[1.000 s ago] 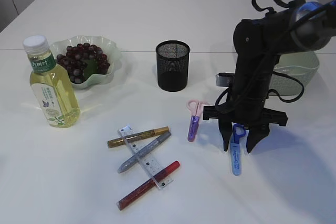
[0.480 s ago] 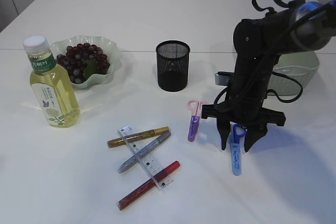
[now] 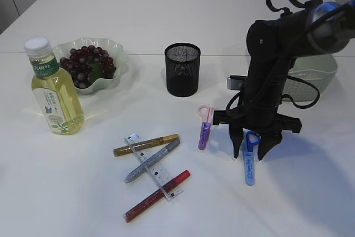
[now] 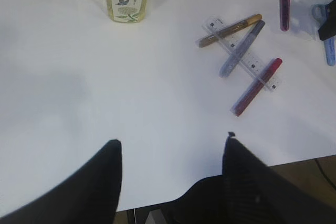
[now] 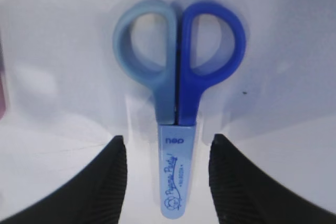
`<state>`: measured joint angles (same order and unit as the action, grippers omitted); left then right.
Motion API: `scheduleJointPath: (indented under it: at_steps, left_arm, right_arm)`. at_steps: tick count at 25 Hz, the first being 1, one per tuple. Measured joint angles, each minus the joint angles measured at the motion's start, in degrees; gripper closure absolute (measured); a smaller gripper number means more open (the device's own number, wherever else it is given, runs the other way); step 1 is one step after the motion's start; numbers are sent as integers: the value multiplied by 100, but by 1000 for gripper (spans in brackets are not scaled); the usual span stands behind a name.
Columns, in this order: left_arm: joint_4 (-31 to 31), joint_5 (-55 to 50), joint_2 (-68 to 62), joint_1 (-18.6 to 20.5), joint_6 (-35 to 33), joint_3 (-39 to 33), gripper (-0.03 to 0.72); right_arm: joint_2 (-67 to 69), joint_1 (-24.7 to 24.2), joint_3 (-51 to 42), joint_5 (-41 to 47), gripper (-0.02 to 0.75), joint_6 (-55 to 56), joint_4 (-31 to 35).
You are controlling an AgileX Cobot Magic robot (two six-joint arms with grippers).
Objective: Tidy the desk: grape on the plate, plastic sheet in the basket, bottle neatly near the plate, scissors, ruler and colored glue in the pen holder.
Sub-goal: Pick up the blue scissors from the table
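Blue scissors (image 3: 249,159): flat on the white table (image 3: 66,192), sheathed, lying between the spread fingers of the right end effector (image 3: 250,152); not gripped.
Right end effector: released, pointing down over the scissors.
Left end effector (image 4: 170,171): released, holding nothing, above the bare near edge of the table.
Pink scissors (image 3: 204,127): just left of the blue pair.
Ruler (image 3: 153,165): lies among three glue pens (image 3: 145,145).
Pen holder (image 3: 182,69): black mesh, upright, mid-table.
Grapes (image 3: 87,65): on the plate (image 3: 118,59).
Bottle (image 3: 53,90): upright beside the plate.
Basket (image 3: 316,76): behind the right arm.

There were two scissors (one blue (image 3: 249,161), one pink (image 3: 204,128)), three glue pens (image 3: 146,144), one ruler (image 3: 153,166), one bottle (image 3: 53,90).
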<state>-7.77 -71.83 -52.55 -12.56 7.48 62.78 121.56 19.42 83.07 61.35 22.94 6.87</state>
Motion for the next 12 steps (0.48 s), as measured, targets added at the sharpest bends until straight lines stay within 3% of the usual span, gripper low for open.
scheduleJointPath:
  at_steps: [12]
  left_arm:
    - [0, 0, 0, 0, 0, 0, 245]
  right_arm:
    - [0, 0, 0, 6, 333, 0, -137]
